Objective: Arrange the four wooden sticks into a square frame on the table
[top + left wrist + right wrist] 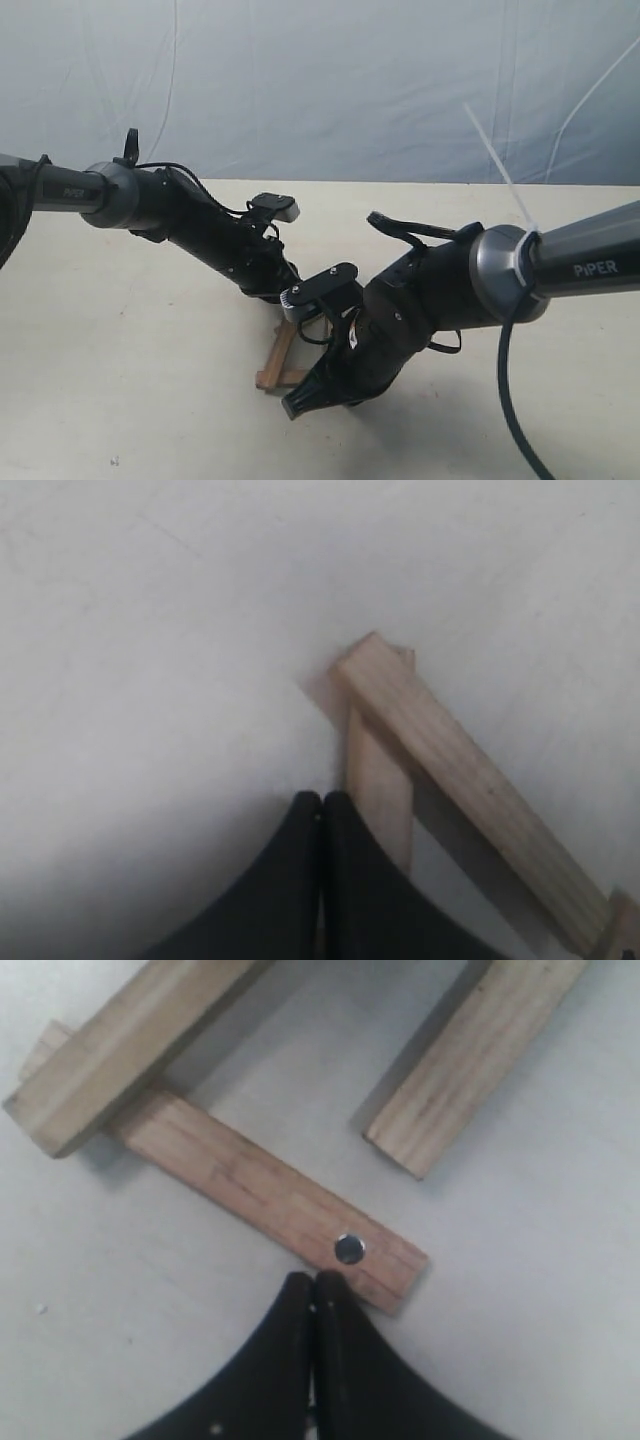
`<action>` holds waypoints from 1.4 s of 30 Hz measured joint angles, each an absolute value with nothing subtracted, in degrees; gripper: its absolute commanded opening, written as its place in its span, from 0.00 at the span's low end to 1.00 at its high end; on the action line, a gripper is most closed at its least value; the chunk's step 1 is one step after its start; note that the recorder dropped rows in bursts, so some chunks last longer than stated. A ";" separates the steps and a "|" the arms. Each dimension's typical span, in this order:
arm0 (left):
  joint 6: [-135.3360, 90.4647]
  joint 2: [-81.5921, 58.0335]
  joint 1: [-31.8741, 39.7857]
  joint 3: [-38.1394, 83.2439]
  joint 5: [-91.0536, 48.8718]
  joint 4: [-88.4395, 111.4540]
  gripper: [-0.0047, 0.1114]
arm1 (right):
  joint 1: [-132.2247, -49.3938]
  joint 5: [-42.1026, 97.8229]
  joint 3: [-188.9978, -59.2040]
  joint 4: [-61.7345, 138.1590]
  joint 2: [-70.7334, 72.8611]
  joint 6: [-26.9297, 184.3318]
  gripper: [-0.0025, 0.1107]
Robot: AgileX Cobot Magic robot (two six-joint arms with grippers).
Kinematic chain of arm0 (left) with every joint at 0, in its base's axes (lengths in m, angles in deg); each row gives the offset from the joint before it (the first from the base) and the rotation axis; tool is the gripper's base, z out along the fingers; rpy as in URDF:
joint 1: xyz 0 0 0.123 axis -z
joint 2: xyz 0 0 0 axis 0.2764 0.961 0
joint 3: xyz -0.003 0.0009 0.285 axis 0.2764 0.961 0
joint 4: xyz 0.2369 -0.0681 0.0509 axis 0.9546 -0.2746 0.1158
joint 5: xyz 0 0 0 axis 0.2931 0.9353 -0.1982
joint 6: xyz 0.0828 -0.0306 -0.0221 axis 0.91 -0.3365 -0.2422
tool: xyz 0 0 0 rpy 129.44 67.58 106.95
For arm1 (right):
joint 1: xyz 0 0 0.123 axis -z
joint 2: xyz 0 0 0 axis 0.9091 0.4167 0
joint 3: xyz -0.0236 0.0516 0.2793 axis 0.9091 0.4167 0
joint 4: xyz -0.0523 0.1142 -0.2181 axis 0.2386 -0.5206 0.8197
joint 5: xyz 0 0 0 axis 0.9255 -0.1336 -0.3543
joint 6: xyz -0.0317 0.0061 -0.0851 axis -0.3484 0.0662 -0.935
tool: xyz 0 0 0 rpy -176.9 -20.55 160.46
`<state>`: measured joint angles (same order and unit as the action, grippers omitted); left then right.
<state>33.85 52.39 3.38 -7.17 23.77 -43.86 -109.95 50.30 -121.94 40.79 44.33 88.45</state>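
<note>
Both arms crowd over the wooden sticks [280, 355] on the table [120, 340], hiding most of them in the exterior view. My right gripper [315, 1282] is shut with nothing in it, tips at the edge of a flat stick [265, 1188] that has a round metal dot near its end. A second stick [120, 1050] overlaps that one's far end, and a third stick [470, 1060] lies apart. My left gripper [321, 800] is shut and empty, beside a flat stick [378, 780] whose far end is overlapped by another stick [470, 780].
A wrinkled blue-grey backdrop [320, 80] rises behind the table's far edge. Bare table spreads to the left and front. The two arms nearly touch above the sticks.
</note>
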 measured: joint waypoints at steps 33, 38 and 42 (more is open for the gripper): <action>24.61 38.46 -8.33 0.26 14.53 -45.41 0.04 | -92.97 55.38 -124.36 43.11 35.27 87.54 0.01; 26.06 29.63 -10.64 13.27 1.49 -53.26 0.04 | -83.24 51.60 -117.86 40.21 28.84 87.31 0.01; 31.14 20.02 -9.78 23.75 -10.42 -60.90 0.04 | -77.67 39.73 -107.53 37.54 20.46 87.20 0.01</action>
